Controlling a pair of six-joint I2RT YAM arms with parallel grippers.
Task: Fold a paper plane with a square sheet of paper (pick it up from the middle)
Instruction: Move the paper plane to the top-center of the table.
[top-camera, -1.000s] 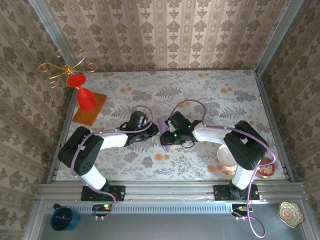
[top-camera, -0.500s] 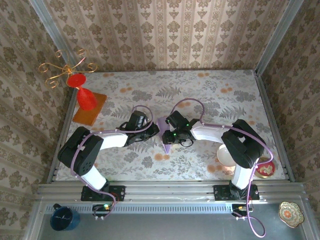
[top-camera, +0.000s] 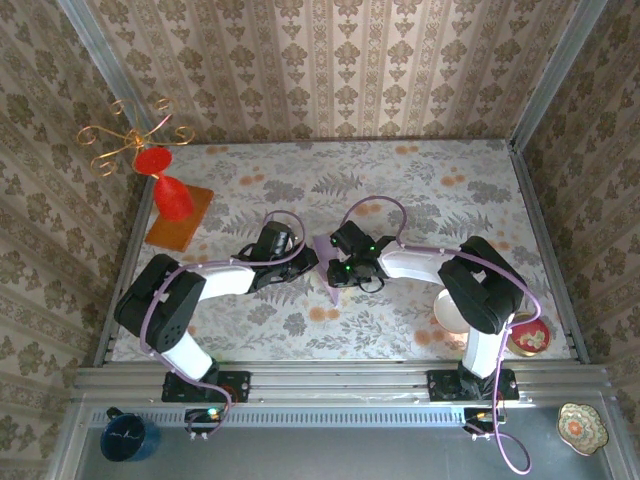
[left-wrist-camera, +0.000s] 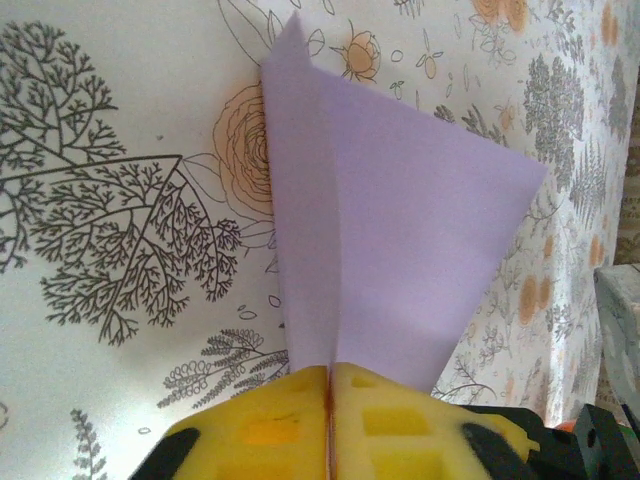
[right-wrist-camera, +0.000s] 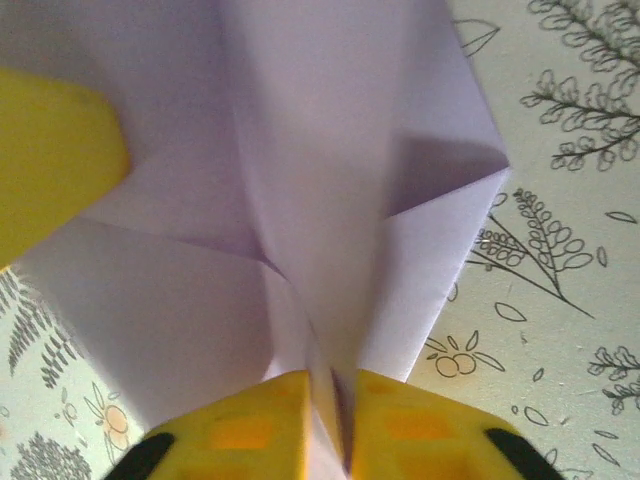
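Observation:
The square sheet of paper is folded into a pale lilac pointed shape, the paper plane (top-camera: 322, 246), at the table's middle between my two grippers. In the left wrist view the paper plane (left-wrist-camera: 400, 230) fans out from a crease, its tip pointing away. My left gripper (left-wrist-camera: 330, 385) is shut on that crease, yellow pads pressed together. My right gripper (right-wrist-camera: 336, 400) is shut on a central fold of the paper plane (right-wrist-camera: 320, 150) from the other side. The left gripper's yellow finger (right-wrist-camera: 50, 160) rests against the paper. From above, left gripper (top-camera: 308, 262) and right gripper (top-camera: 336, 268) almost meet.
A red cone-shaped vase (top-camera: 172, 196) stands on an orange mat (top-camera: 195, 215) at the far left, with a gold wire stand (top-camera: 128, 140) behind it. A white bowl (top-camera: 450, 312) and a small red dish (top-camera: 530, 338) sit near the right front. Patterned walls enclose the table.
The right gripper has shut on the paper's central fold and edged slightly left. The left gripper stays clamped on the crease in the same place.

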